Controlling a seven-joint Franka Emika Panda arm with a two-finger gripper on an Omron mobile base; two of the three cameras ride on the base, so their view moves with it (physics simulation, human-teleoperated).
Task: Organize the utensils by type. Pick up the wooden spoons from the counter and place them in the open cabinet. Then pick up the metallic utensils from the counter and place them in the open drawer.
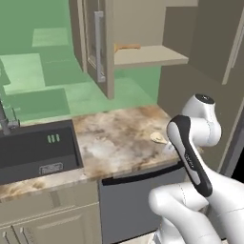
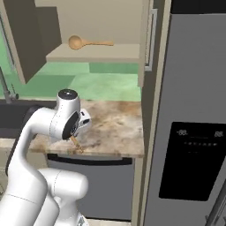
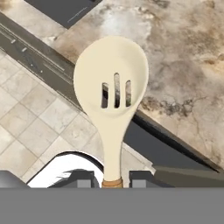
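**Slotted spoon clamped in the hand above the counter edge**

Nearest the hand camera is the pale slotted wooden spoon (image 3: pixel 111 87), its bowl with three slits standing straight out from the gripper (image 3: pixel 112 179). The two finger tips are pressed against the brown handle from both sides, so the hand is clamped on this spoon. Beneath the bowl lie the near edge of the marbled counter (image 3: pixel 175 57) and the tiled floor (image 3: pixel 26 127) in front of it.

In the right base view the gripper (image 2: pixel 76 137) hangs just above the counter's (image 2: pixel 114 128) near edge, the brown handle showing below it. In the left base view the pale bowl (image 1: pixel 158 137) shows beside the arm, over the right part of the counter (image 1: pixel 114 138).

The larger orange-tan wooden spoon (image 2: pixel 86 43) lies on the shelf of the open cabinet (image 2: pixel 97 54), above and beyond the counter. The sink (image 1: pixel 33 152) sits at the far left.
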